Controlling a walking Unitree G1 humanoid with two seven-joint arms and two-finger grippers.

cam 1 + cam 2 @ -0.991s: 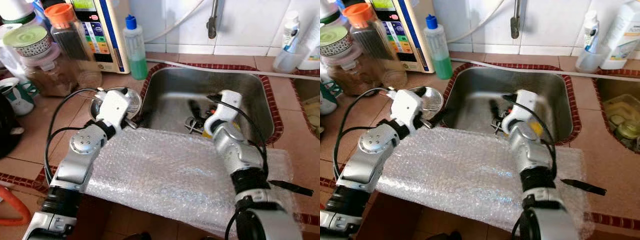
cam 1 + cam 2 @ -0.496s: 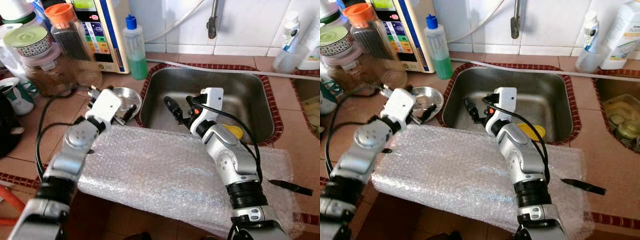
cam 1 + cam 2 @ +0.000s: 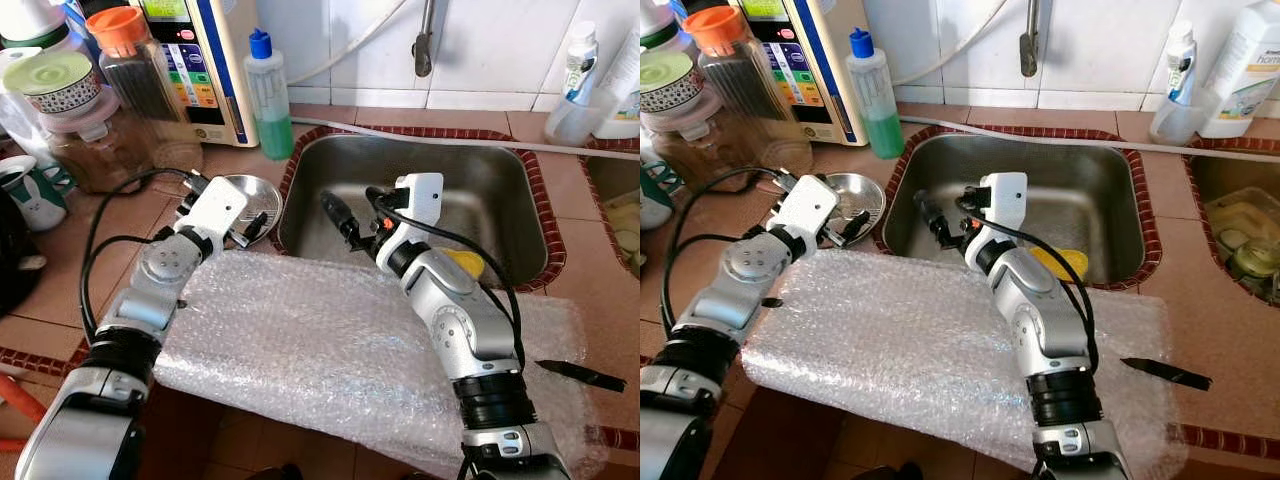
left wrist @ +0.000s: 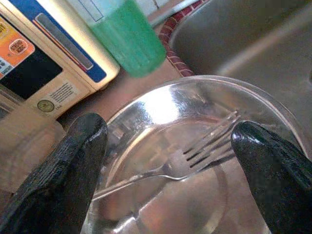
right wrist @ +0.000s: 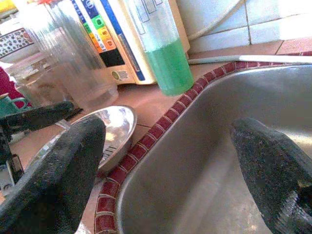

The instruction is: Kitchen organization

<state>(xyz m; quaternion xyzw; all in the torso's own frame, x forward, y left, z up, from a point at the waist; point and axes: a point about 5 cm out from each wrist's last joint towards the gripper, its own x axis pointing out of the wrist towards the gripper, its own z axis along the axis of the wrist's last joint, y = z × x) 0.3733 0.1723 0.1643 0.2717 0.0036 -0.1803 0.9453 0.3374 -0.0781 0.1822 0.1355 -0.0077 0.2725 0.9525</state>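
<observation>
Our left gripper (image 4: 168, 161) hangs wide open over the fork (image 4: 195, 156) lying in the steel bowl (image 3: 262, 192) beside the sink (image 3: 500, 170). Right gripper (image 5: 165, 165) wide open, empty. Risk: the thin fork slips, or the bowl tips.

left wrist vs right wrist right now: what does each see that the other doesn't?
Left wrist alone: a fork lying inside the steel bowl, between the open left gripper fingers.

Right wrist alone: clear jars on the counter, and the open right gripper over the sink's near corner.

Both: the steel bowl, the sink interior with its red tile rim, the bottle of green liquid and the white appliance with a coloured panel behind it.
</observation>
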